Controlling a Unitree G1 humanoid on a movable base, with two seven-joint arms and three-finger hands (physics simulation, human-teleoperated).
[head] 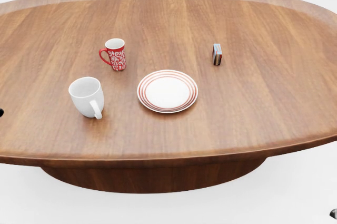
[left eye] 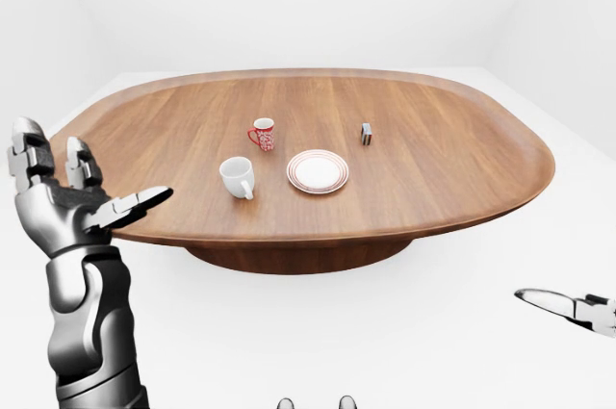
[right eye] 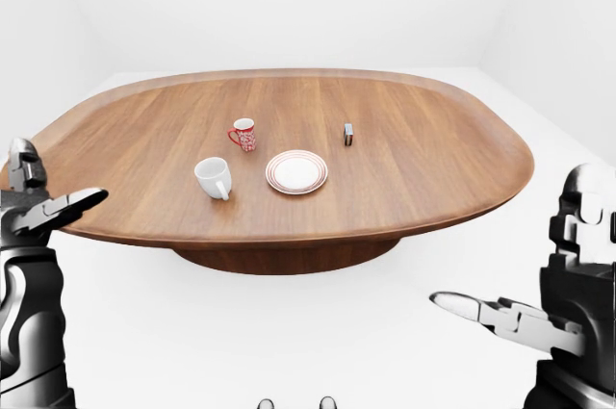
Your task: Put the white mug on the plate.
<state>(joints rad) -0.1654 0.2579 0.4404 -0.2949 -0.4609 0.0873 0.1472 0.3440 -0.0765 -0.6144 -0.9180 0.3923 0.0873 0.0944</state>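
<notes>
The white mug [head: 87,95] stands upright on the oval wooden table [head: 263,108], its handle toward the view's bottom, left of the red-rimmed white plate [head: 167,90]. The plate is bare. My left hand [left eye: 82,199] is open with its fingers spread, raised at the left of the left-eye view, near the table's left edge and well short of the mug. My right hand [right eye: 539,318] is open and low at the bottom right of the right-eye view, off the table.
A red patterned mug [head: 116,54] stands just above and between the white mug and the plate. A small dark box [head: 217,54] stands to the plate's upper right. White floor and walls surround the table.
</notes>
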